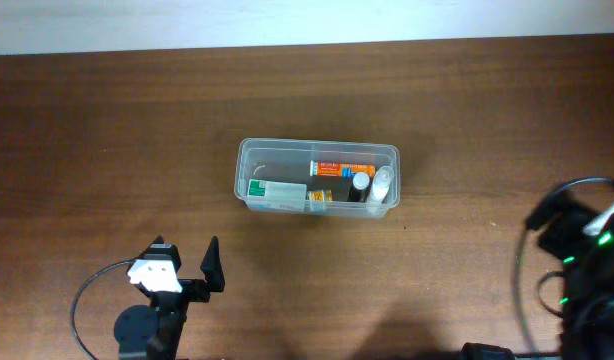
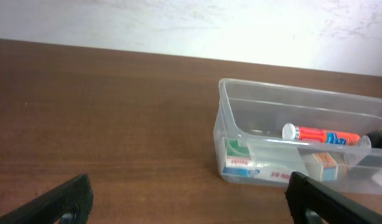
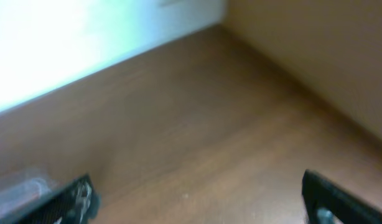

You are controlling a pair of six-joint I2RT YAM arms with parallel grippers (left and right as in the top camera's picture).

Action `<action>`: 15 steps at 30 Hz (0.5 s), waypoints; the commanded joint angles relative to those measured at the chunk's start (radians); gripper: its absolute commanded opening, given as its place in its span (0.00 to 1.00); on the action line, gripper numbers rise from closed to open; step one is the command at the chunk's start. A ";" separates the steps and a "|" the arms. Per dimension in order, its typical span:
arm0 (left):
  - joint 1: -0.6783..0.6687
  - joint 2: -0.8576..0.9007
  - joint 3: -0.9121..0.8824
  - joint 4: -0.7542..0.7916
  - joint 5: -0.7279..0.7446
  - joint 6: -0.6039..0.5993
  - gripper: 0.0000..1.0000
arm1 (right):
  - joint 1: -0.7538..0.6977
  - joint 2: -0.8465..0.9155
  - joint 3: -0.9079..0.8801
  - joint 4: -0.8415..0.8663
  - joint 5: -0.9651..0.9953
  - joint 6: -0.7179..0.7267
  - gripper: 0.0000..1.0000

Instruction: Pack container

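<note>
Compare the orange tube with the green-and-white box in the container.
The orange tube is round with a white cap; the green-and-white box is flat-sided. Seen from overhead, the tube lies along the upper wall, the box along the lower. Both lie lengthwise inside the container.

Tube (image 1: 342, 167), boxes (image 1: 277, 188), seemingly bottles (image 1: 382, 183) in container (image 1: 241, 172)

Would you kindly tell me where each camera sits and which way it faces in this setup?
Overhead: above the table, looking straight down at the container; left gripper and right arm show at the bottom edge.
Left wrist: low, facing the container side-on; its open fingers at the bottom corners.
Right wrist: higher, blurred, facing tabletop; its spread fingers below.
Shared: overhead and left wrist both show the container with its orange tube.
</note>
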 commanded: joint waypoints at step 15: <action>-0.005 -0.009 -0.007 0.001 -0.005 -0.009 1.00 | 0.026 -0.599 -0.774 0.298 -0.366 -0.207 0.98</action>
